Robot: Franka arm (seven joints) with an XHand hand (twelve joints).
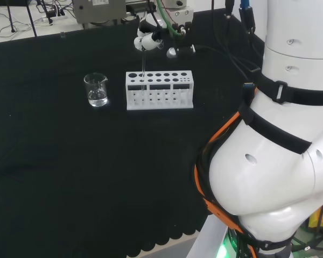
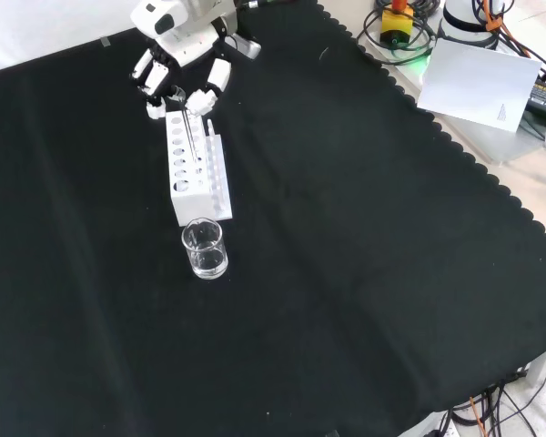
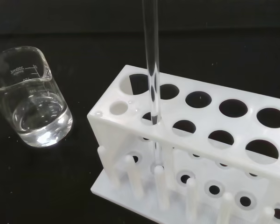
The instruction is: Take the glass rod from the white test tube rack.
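Note:
The white test tube rack (image 1: 159,91) (image 2: 193,196) (image 3: 109,135) stands on the black cloth. A clear glass rod (image 1: 144,70) (image 2: 193,146) (image 3: 151,60) rises upright from a hole near the rack's end closest to the beaker, and its lower end still sits inside the rack. The hand (image 1: 146,38) (image 2: 177,50) hovers above that end of the rack with its fingers curled round the rod's top.
A glass beaker (image 1: 96,90) (image 2: 205,248) (image 3: 30,98) holding some clear liquid stands just off the rack's end. The arm's white links (image 1: 280,134) rise at the right of the head view. Cables and gear lie beyond the cloth's scalloped edge (image 2: 464,155).

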